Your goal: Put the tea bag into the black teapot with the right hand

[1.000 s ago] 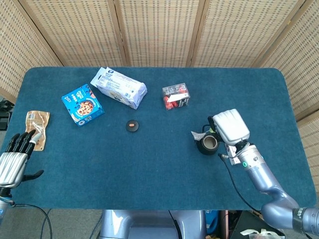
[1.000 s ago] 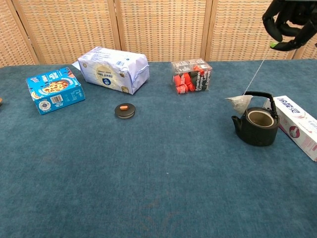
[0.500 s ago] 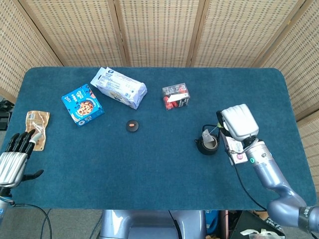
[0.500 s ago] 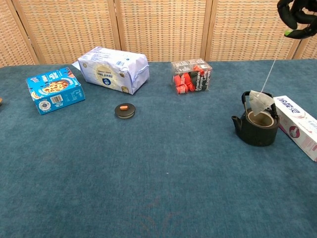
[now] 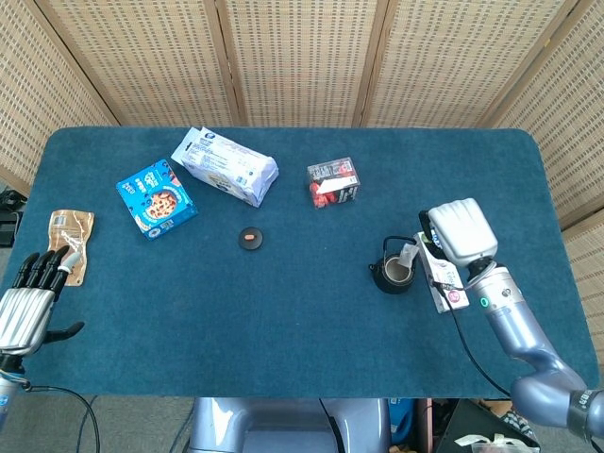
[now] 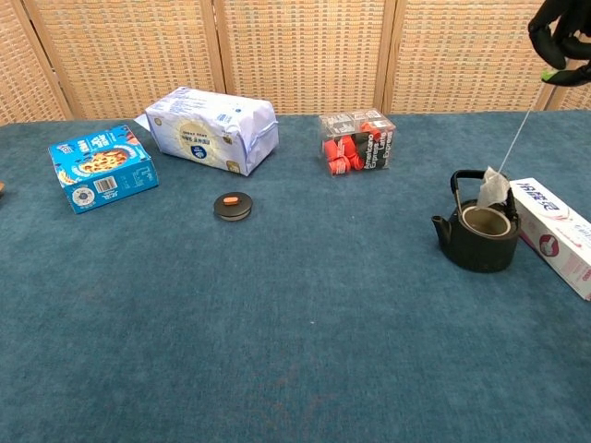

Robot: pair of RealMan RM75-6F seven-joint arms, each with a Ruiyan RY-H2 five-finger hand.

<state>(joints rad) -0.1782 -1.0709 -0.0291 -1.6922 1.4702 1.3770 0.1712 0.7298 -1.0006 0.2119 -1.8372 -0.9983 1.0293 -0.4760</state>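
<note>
Right hand (image 6: 561, 41) pinches the tag and string; tea bag (image 6: 493, 188) hangs at the rim of the open black teapot (image 6: 478, 236), near the tabletop's right edge. Left hand (image 5: 26, 304) open-fingered, idle.

1. White bag (image 6: 209, 128) at the back left of the counter (image 6: 277, 323): a round gold-and-blue emblem and dark printing on its face, too small to read.
2. Blue box (image 6: 102, 167): white lettering along the top edge and a round seal on its front, neither legible.
3. Clear box of red and black packets (image 6: 358, 141): small white vertical print on the packets, not readable.
4. Long white carton (image 6: 557, 231) at the right edge: blue lettering near its top end and a red round mark lower down, both illegible.
5. Tan pouch (image 5: 72, 243) at the far left in the head view: a pale label, unreadable.
</note>
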